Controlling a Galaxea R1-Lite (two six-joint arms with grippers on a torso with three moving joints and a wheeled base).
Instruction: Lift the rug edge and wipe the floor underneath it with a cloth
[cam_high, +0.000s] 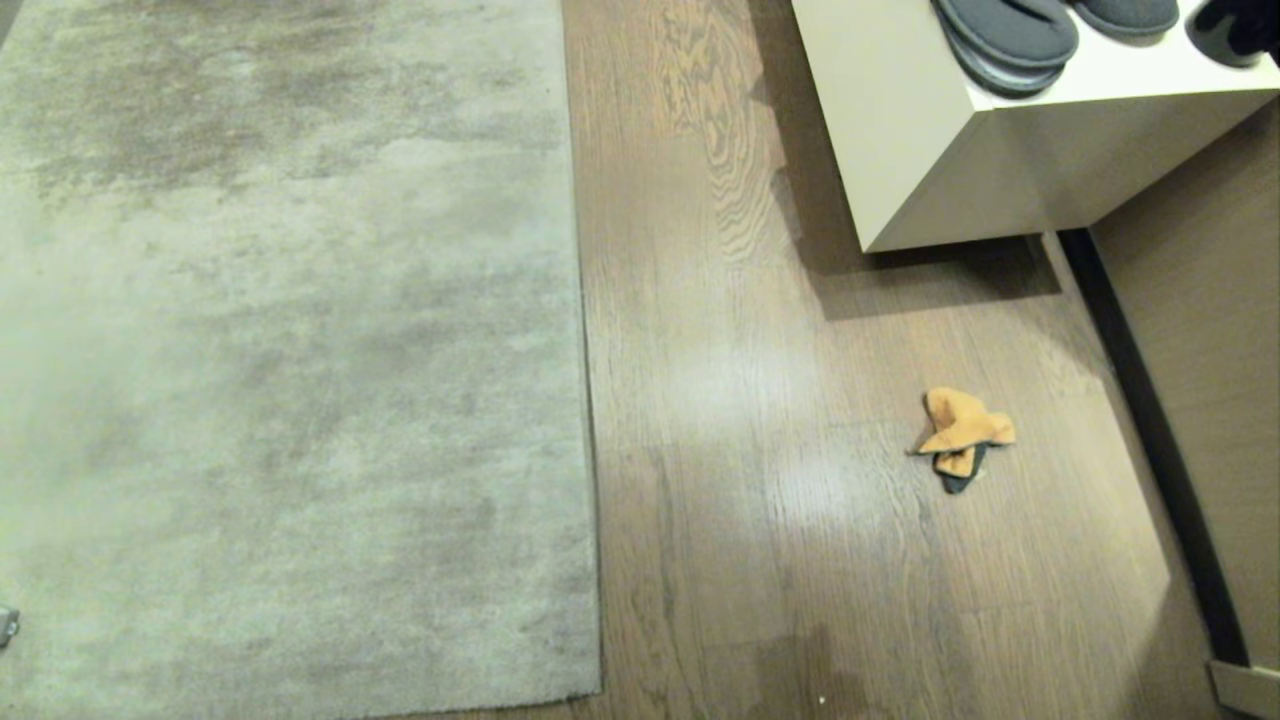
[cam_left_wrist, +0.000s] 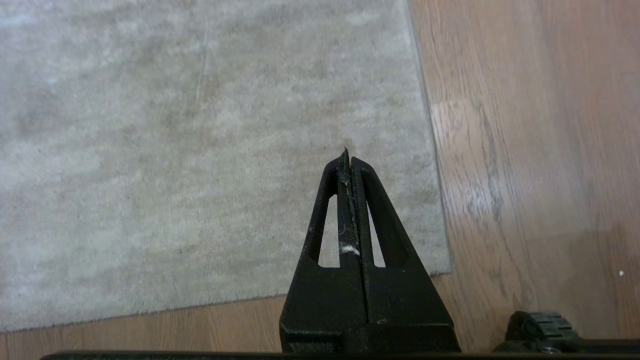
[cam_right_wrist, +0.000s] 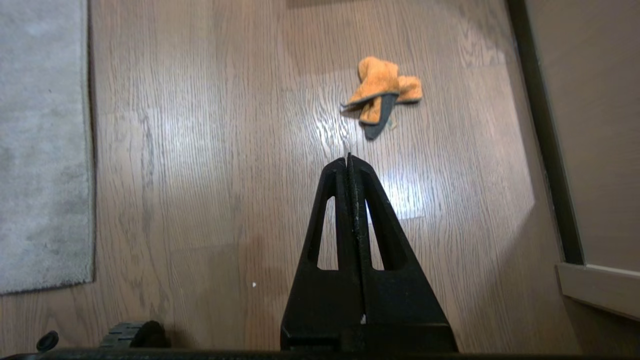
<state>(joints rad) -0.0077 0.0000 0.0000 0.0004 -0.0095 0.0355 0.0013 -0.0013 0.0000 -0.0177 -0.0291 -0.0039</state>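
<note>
Beyond frame: rug edge's (cam_high: 585, 400) far end.

Home entryway: slippers (cam_high: 1005, 40) on white cabinet (cam_high: 930, 150), rug (cam_high: 290, 350), wood floor (cam_high: 760, 450).

Neither arm shows in the head view. Left gripper (cam_left_wrist: 348, 156): seen from its own wrist camera, black tapered fingers (cam_left_wrist: 334, 200) pressed flat together along their whole length, nothing between them; a few pale fibres cling along the seam. It hangs in the air, pointing downward and forward, touching nothing. Right gripper (cam_right_wrist: 348, 159): same pose in its wrist view, both fingers (cam_right_wrist: 372, 200) closed tip to tip, empty, held clear of any surface. Both grippers sit level and symmetric, side by side.
</note>
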